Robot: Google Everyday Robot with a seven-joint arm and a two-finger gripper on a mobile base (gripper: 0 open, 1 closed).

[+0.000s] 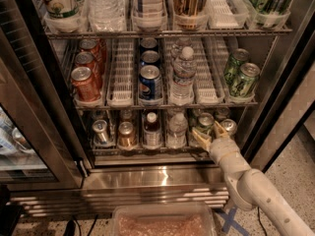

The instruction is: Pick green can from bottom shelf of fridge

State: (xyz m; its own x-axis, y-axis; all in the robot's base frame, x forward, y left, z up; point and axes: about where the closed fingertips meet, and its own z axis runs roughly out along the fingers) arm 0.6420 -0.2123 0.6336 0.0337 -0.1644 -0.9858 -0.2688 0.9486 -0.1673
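Because the gripper [210, 133] sits at the front right of the bottom shelf [142, 151] with its two tan fingers closed, it may already hold the green can. The green can [205, 121] stands just behind and between those fingers, in the fridge [162, 178], one lane in from the right. Whether a finger touches it, I cannot tell.

The main risk is the grey can [229, 127] just to the right. The right finger lies close to it, so moving off-centre could knock or tip that can. A push forward could shove the green can deeper down its lane. The left finger could also catch on the lane divider, and a shallow grip near the rim may slip as the can is drawn out over the shelf's front edge.

Little writing can be read. The blue can [150, 82] on the middle shelf shows the round Pepsi mark. The lime cans [242, 76] carry dark lettering that is too small to make out. The green can shows only its silver top and a strip of its green side.
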